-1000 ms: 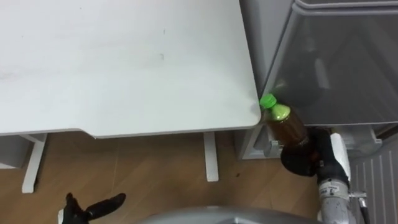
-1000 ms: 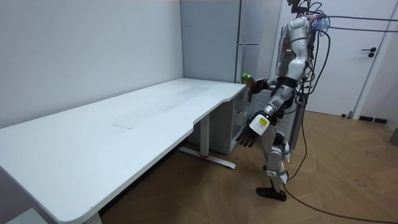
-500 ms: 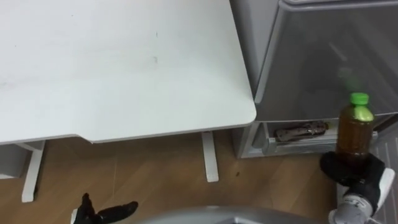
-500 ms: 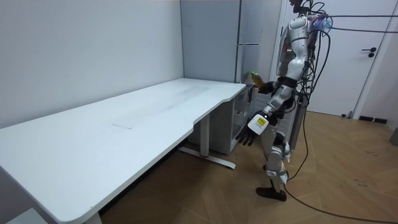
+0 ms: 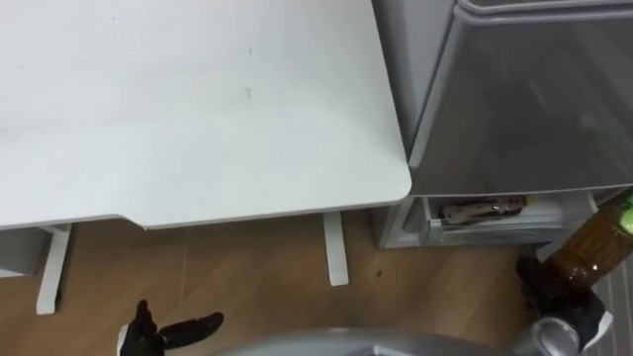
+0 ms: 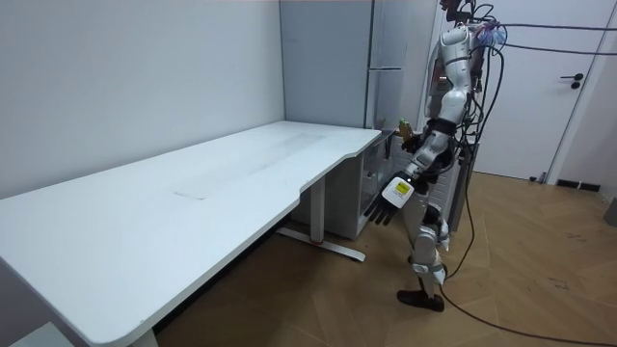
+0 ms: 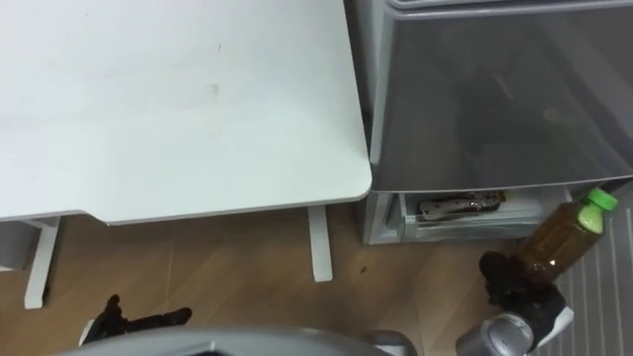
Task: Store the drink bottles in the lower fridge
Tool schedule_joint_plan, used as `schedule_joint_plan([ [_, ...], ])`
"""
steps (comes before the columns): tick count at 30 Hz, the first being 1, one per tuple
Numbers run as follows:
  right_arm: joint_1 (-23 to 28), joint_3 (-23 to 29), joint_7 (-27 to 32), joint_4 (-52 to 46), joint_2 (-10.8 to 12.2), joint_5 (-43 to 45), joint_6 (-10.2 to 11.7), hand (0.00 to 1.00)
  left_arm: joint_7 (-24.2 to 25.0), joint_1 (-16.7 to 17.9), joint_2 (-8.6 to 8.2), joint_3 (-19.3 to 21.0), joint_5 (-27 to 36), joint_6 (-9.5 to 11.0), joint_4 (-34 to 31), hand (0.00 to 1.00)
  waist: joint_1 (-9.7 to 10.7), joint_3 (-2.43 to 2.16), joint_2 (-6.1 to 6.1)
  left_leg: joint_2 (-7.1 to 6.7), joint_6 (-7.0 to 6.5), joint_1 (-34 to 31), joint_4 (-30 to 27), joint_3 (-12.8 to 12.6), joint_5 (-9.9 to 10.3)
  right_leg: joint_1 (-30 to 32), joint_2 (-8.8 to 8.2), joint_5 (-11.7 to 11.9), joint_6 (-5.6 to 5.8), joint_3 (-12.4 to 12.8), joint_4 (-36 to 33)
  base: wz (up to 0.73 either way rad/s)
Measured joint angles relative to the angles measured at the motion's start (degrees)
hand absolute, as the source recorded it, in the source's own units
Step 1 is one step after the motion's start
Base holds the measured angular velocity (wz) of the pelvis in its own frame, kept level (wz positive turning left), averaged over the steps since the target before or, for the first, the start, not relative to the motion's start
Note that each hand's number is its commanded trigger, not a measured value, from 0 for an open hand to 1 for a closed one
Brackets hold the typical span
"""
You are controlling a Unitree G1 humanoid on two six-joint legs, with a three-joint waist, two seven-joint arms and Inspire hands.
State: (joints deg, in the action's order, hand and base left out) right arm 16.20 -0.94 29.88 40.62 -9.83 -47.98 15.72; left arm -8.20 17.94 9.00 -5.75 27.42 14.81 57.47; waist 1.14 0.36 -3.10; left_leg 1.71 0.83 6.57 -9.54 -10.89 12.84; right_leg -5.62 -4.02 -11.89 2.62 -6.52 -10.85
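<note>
The robot stands facing the fridge [image 6: 386, 58], at the fridge end of the white worktop [image 5: 198, 99]. Its right hand [image 7: 514, 282] is curled round the lower part of a bottle [image 7: 559, 237] of brown drink with a green cap [image 7: 596, 203]. The bottle is held in the air in front of the fridge's lower part, tilted so the cap leans away from the worktop. It touches neither the fridge nor the floor. At the fridge's foot a drawer [image 5: 495, 213] stands open, just beside the bottle, with something dark and flat in it. The left hand [image 5: 163, 331] hangs low over the wooden floor [image 5: 247, 277], well apart from the fridge, its fingers straight and spread, holding nothing.
</note>
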Motion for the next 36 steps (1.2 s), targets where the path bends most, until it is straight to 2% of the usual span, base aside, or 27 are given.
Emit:
schedule_joint_plan([
  [4, -1.0, -0.1, -2.3, 2.1, 0.0, -2.7, -1.7, 1.00, 0.6, 0.2, -0.12, -0.1, 0.0, -1.3, 0.2, 0.00, 0.0, 0.05, -0.10, 0.06, -0.01, -0.2, -0.4, 0.1, 0.0, 0.0, 0.00, 0.0, -0.01, -0.1, -0.5, 0.02],
  [8, -6.1, 0.0, -5.9, 6.2, -0.1, -12.2, -2.9, 1.00, 1.7, 0.2, -0.10, -0.1, 0.2, -2.6, 0.2, 0.00, 0.0, 0.11, -0.41, 0.17, -0.11, -3.0, -2.2, 0.2, 0.1, 2.7, -0.13, 0.1, -0.11, 0.0, -1.9, 0.02],
  [11, -8.0, 0.1, -9.3, 6.6, -0.3, -20.2, -4.1, 1.00, 2.6, -0.5, -0.10, 0.0, 0.2, -3.8, 0.3, 0.00, -0.1, 0.16, -0.79, 0.31, -0.30, -4.9, -3.7, 0.8, 0.2, 3.8, -0.13, 0.1, -0.17, -0.5, -2.1, 0.11],
  [14, -12.9, 0.1, -12.7, 9.9, -0.5, -25.9, -4.9, 1.00, 3.3, -1.5, -0.10, 0.1, 0.0, -5.0, 0.5, 0.00, -0.3, 0.15, -1.03, 0.59, -0.41, -8.1, -5.1, 0.9, 0.1, 6.9, -0.17, 0.3, -0.48, -0.9, -3.3, 0.03],
  [15, -14.6, 0.1, -14.2, 11.4, -0.8, -27.6, -5.3, 1.00, 3.8, -2.3, -0.10, 0.1, 0.0, -5.5, 0.5, 0.00, -0.9, 0.18, -1.02, 0.60, -0.45, -9.2, -5.3, 0.9, -0.1, 8.3, -0.20, 0.4, -0.56, -0.8, -4.1, 0.00],
  [19, -22.2, 2.4, -17.6, 18.1, -1.8, -29.7, -6.9, 1.00, 5.0, -4.9, -0.09, 0.3, -0.1, -6.2, 1.0, 0.00, -1.7, 0.35, -0.81, 0.45, -0.68, -13.1, -5.9, 0.7, -0.8, 12.9, -0.63, 0.4, -0.66, -0.7, -6.2, -0.01],
  [21, -25.9, 3.5, -18.9, 19.8, -3.0, -30.5, -7.8, 1.00, 5.2, -7.8, -0.05, 0.7, -0.4, -7.2, 3.0, 0.00, -3.1, 0.58, -0.48, 0.34, -0.79, -15.3, -6.2, 0.6, -1.2, 15.8, -0.89, 0.5, -0.79, -0.7, -7.5, -0.02],
  [26, -31.9, 6.2, -20.1, 22.2, -3.7, -31.5, -9.4, 1.00, 5.5, -13.4, 0.18, 0.8, -0.6, -9.0, 6.0, 0.00, -3.7, 1.41, 0.64, 0.31, -0.98, -21.3, -7.9, 0.7, -1.8, 22.6, -1.43, 0.5, -0.95, -0.8, -11.2, 0.00],
  [27, -33.5, 6.2, -20.1, 23.7, -3.9, -31.8, -10.0, 1.00, 5.4, -15.0, 0.43, 0.4, -0.6, -9.5, 6.7, 0.00, -4.1, 1.87, 1.37, 0.26, -0.99, -22.3, -8.2, 0.7, -1.9, 24.1, -1.75, 0.5, -1.02, -1.1, -12.5, 0.00],
  [30, -37.3, 6.2, -20.3, 25.9, -4.8, -31.6, -11.8, 1.00, 5.4, -18.5, 0.64, -0.5, -0.7, -9.9, 6.7, 0.00, -4.5, 2.73, 2.74, 0.23, -1.05, -26.6, -10.9, 0.8, -2.0, 28.2, -2.33, 0.4, -1.14, -1.9, -14.9, 0.05],
  [33, -38.8, 6.1, -21.1, 26.0, -5.5, -30.3, -12.1, 1.00, 5.4, -20.5, 0.52, -1.9, -0.7, -9.9, 6.8, 0.00, -4.7, 2.88, 2.98, -0.13, -1.10, -30.5, -13.4, 1.7, -2.0, 31.6, -3.08, 0.2, -1.39, -2.4, -16.9, 0.13],
  [36, -40.7, 5.9, -21.1, 26.0, -6.2, -30.3, -12.6, 1.00, 5.3, -20.9, 0.58, -2.5, 0.1, -10.0, 6.6, 0.00, -5.0, 3.12, 3.43, -0.47, -1.61, -33.7, -16.0, 1.7, -1.9, 34.7, -3.84, -0.4, -1.72, -2.3, -19.7, 0.07],
])
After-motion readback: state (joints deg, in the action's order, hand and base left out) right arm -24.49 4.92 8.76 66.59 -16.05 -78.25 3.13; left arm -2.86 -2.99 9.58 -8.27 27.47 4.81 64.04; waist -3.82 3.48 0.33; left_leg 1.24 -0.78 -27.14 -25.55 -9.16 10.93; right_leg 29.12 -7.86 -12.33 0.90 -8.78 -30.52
